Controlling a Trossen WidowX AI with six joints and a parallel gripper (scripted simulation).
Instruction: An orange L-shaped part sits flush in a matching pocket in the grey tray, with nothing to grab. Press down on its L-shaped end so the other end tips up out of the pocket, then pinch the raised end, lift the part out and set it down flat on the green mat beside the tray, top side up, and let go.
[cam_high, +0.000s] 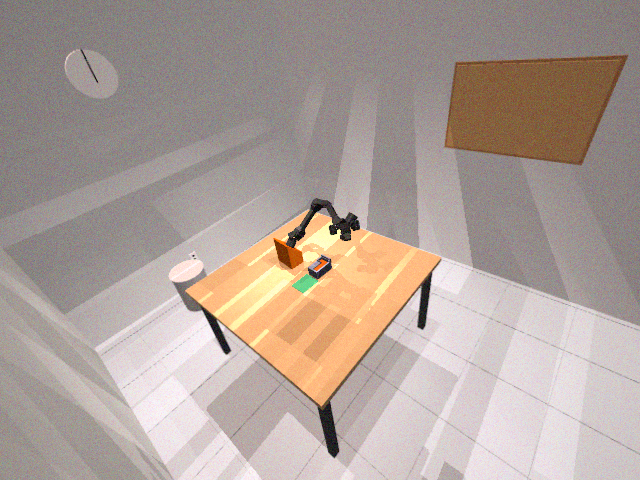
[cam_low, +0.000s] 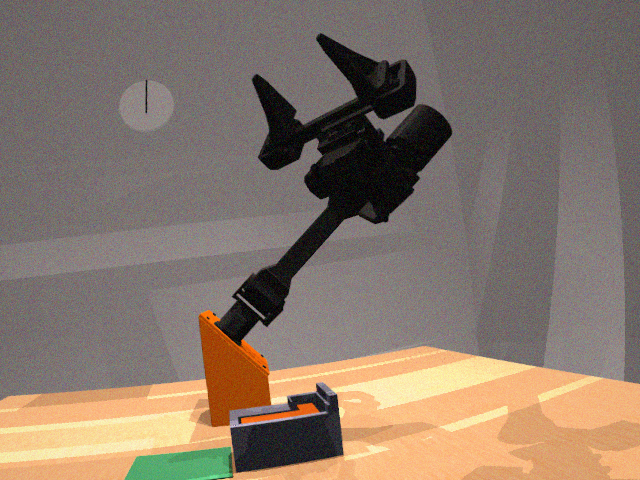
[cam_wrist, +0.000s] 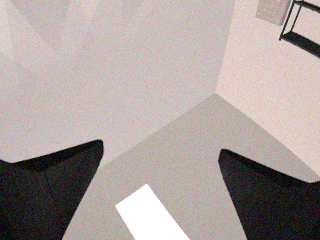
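Note:
The orange L-shaped part (cam_high: 322, 265) (cam_low: 281, 414) lies flush in the pocket of the dark grey tray (cam_high: 313, 270) (cam_low: 286, 439) on the wooden table. The green mat (cam_high: 303, 283) (cam_low: 180, 465) lies flat right beside the tray. My gripper (cam_high: 348, 227) (cam_low: 287, 57) (cam_wrist: 162, 151) is open and empty. It is raised high above the table, behind the tray, with its fingers pointing upward and away from the part. The wrist view shows only walls and ceiling between the two dark fingers; the tray, part and mat are out of that view.
The arm stands on an orange wedge-shaped base (cam_high: 287, 253) (cam_low: 232, 377) just behind the tray. The wooden table (cam_high: 336, 335) (cam_low: 465, 413) stretches wide to the front and right. A round grey bin (cam_high: 186, 276) stands on the floor off the table's left corner.

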